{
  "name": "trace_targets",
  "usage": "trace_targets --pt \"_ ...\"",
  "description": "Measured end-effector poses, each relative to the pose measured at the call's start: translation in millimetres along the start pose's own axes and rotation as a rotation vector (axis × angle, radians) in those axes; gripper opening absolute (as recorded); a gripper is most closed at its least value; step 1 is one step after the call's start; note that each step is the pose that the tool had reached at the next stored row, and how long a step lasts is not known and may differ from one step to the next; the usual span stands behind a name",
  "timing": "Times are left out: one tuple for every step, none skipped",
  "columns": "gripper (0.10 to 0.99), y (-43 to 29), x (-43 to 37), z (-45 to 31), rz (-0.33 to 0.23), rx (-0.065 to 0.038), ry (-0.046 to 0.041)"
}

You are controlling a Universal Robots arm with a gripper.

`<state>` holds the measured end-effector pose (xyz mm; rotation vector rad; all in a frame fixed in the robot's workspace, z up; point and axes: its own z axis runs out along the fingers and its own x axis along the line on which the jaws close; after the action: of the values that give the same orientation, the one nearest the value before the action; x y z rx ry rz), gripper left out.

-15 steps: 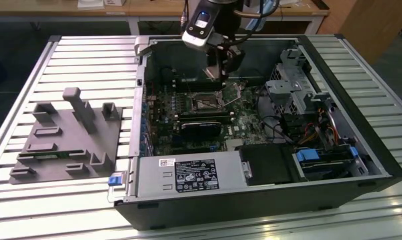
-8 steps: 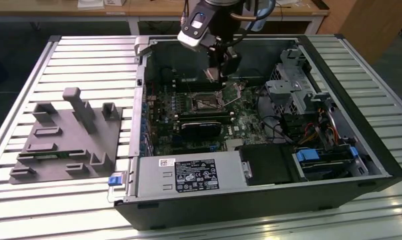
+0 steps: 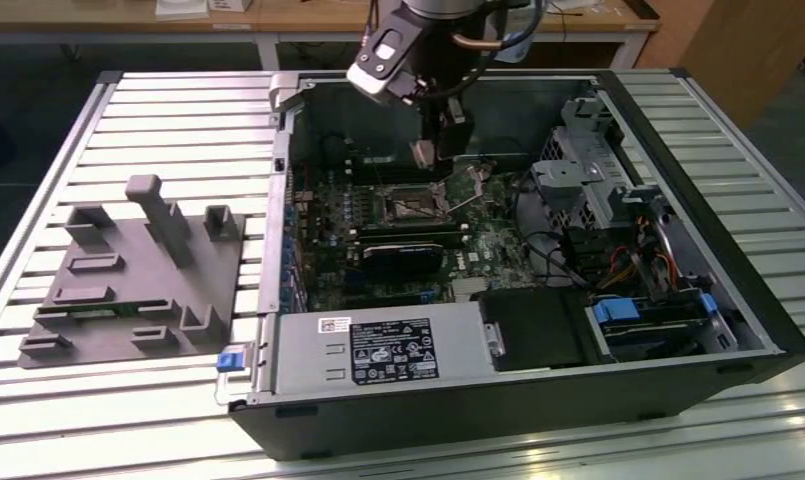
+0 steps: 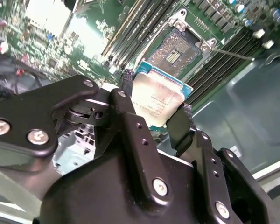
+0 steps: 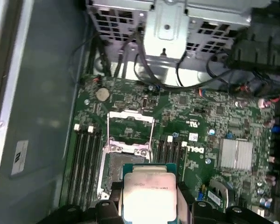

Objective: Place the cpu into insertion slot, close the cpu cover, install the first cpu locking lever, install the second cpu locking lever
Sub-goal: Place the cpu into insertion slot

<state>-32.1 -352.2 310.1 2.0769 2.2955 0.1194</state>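
Pincer (image 4: 155, 97) around one cpu (image 5: 149, 193), near one insertion slot (image 4: 175, 53)

One cpu (image 5: 148, 193), one insertion slot (image 4: 175, 51), one cpu cover (image 5: 130, 115), one computer case (image 3: 509, 412)

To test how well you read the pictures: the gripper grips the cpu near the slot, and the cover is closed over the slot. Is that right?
One thing is wrong: the cover is not closed. The first wrist view shows it swung open, leaving the slot bare. The rest holds: the gripper grips the cpu near the slot.
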Motion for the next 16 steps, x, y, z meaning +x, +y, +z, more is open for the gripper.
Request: trace_targets --pt "0.541 -0.1 0.0 1.1 0.018 0.000 -0.0016" --pt "0.541 -0.2 0.0 2.3 0.036 -0.001 -0.0031" --pt "0.541 -0.3 -0.1 3.6 0.054 -0.001 -0.0047" --pt "0.541 -0.4 -0.1 5.0 0.071 -0.001 -0.0061" --pt "0.541 -0.6 -0.1 6.4 0.085 -0.002 -0.0074" --pt "0.541 -1.0 -0.1 8.2 0.094 -0.002 -0.0083" --pt "0.541 -1.4 -0.1 10.0 0.098 -0.002 -0.0086" --pt "0.541 -1.7 0.0 11.8 0.100 -0.002 -0.0087" --pt "0.541 -2.2 0.1 13.6 0.101 -0.002 -0.0088" --pt "0.541 -2.6 0.2 15.4 0.101 -0.002 -0.0087" --pt "0.541 -3.0 0.2 17.1 0.102 -0.002 -0.0088" --pt "0.541 -3.6 0.3 19.0 0.102 -0.002 -0.0089" --pt "0.541 -4.2 0.3 20.7 0.102 -0.002 -0.0089" --pt "0.541 -4.7 0.4 22.5 0.102 -0.002 -0.0088" --pt "0.541 -5.0 0.3 24.3 0.102 -0.002 -0.0088" --pt "0.541 -5.2 0.3 26.0 0.102 -0.002 -0.0089"
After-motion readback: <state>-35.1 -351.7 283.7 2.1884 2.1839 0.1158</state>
